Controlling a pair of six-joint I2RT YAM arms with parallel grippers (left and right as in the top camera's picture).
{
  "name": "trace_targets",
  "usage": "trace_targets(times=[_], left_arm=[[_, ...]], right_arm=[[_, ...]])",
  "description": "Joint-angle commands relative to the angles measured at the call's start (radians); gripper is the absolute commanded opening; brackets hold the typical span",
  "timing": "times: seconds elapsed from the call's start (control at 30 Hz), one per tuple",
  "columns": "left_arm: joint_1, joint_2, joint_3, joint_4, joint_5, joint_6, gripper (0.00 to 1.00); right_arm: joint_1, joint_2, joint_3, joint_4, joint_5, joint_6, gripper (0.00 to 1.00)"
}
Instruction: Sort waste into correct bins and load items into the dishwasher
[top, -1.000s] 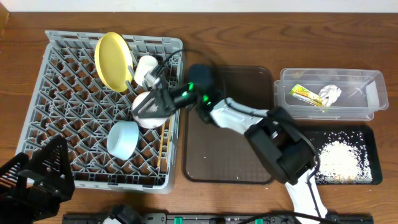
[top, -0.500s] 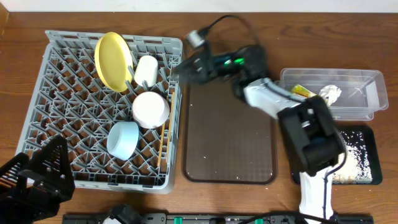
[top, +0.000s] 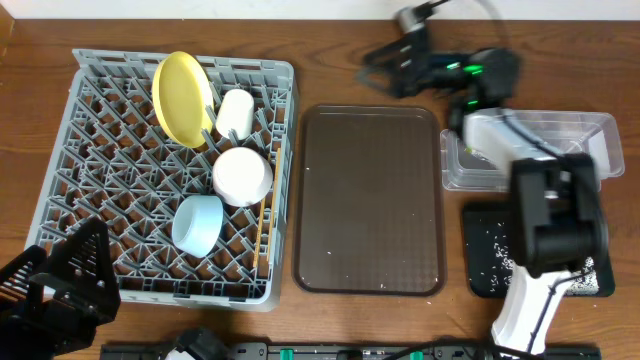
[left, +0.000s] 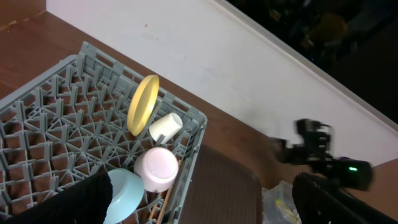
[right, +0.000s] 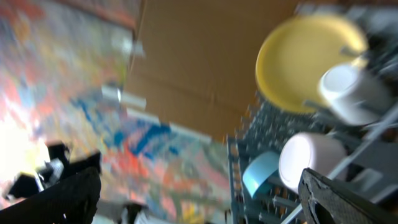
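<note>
Motion smear softens the whole right wrist view: the round yellow plate (right: 308, 62) and white bowl (right: 311, 163) lose their edges. From overhead, the white-and-black right arm (top: 548, 215) covers most of the clear rectangular plastic tub (top: 608, 140) and shallow black rectangular tray (top: 482, 265), hiding most of their contents. The thin wooden chopsticks (top: 262, 228) show only as a short stretch. The bottom edge crops the left gripper's dark fingers (left: 84, 199).

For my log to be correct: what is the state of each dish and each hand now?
yellow plate: upright on edge in the rack
small white cup: lying on its side
white bowl: upside down
light blue bowl: tilted on its side
left hand: open, empty
right hand: open, empty
</note>
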Motion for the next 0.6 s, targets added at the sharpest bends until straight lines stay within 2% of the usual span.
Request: trace_targets(times=[0.0, 0.23, 0.57], left_arm=[[0.005, -0.003, 0.003, -0.001, -0.016, 0.009, 0.94], [0.005, -0.003, 0.003, -0.001, -0.016, 0.009, 0.94], [0.005, -0.003, 0.003, -0.001, -0.016, 0.009, 0.94]], right_arm=[[-0.140, -0.106, 0.023, -0.031, 0.033, 0.005, 0.99], [-0.431, -0.230, 0.023, -0.204, -0.034, -0.053, 0.99], [-0.863, -0.261, 0.020, -0.195, -0.143, -0.037, 0.99]])
